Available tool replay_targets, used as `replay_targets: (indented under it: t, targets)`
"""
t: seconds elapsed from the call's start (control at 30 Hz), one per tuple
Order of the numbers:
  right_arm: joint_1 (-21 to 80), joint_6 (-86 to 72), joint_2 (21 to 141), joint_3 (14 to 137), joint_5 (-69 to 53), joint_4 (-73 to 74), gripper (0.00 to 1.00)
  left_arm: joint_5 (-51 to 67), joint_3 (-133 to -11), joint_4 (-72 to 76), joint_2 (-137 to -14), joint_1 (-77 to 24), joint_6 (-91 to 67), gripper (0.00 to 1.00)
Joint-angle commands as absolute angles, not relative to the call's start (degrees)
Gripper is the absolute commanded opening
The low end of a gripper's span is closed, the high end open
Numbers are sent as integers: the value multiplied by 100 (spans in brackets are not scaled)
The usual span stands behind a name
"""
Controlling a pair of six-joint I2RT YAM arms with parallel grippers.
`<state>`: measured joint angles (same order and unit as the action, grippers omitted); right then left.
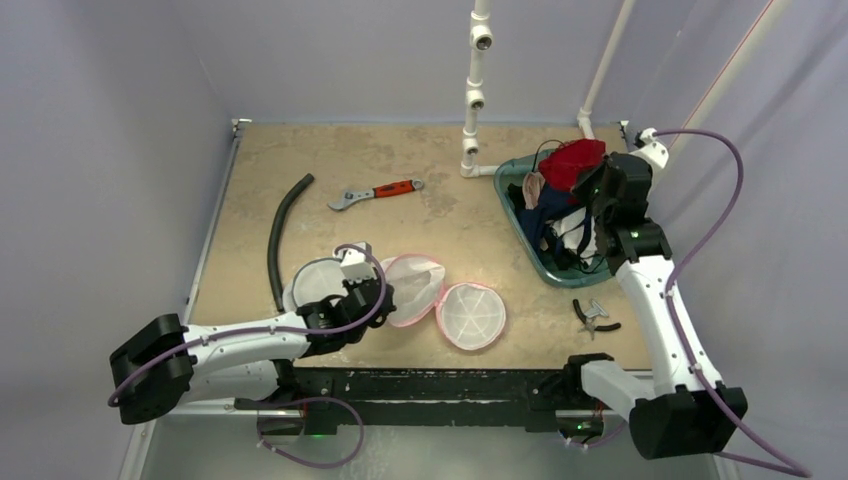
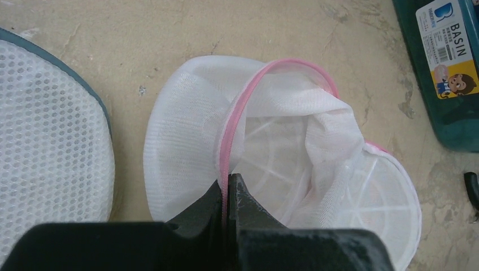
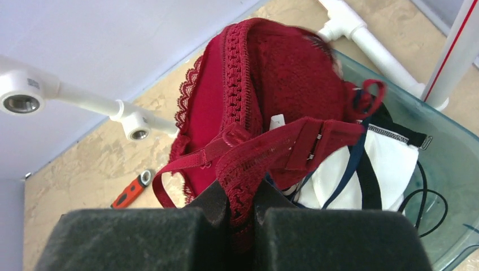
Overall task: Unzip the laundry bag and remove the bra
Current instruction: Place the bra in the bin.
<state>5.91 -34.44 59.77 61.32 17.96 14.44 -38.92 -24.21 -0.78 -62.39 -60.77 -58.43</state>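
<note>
Where the counter (image 1: 420, 160) lay nearest the arm bases, the left hand (image 2: 229, 195) was clamped on the pink zipper edge (image 2: 236, 121) of the laundry bag (image 2: 181, 135), presumably so that its unzipped mouth was held agape (only white ribs were made out inside). Farther right, the right hand (image 3: 240, 197) was closed on the lace band of the red bra (image 3: 271, 68), which was held over other garments in the teal basin (image 3: 452, 164), well apart from the bag, so removal was judged done. On the basin's sticker (image 2: 446, 51), "BASIN" could be read beside a "B" logo; the smaller print was not legible.
</note>
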Motion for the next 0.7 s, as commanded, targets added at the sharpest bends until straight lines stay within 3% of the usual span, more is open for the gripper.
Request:
replay_targets:
  t: [0.0,0.3,0.5,0.67]
  targets:
    - [296,-3831,5904,5942,1196,1172,0,-3650,-2338,422,-6352,-6052,-6007,0]
    - [-70,-4032,4985,4925,829,1417,0,-3445,-2226,801,-6456,-6051,-5950,0]
    - [-647,-4181,5352,4024,137,721,0,-3282,-2180,899,-6606,-6049,-6023,0]
    - [-781,-4358,5737,3857,265,490,0,-3241,-2135,1020,-6736,-6052,-6084,0]
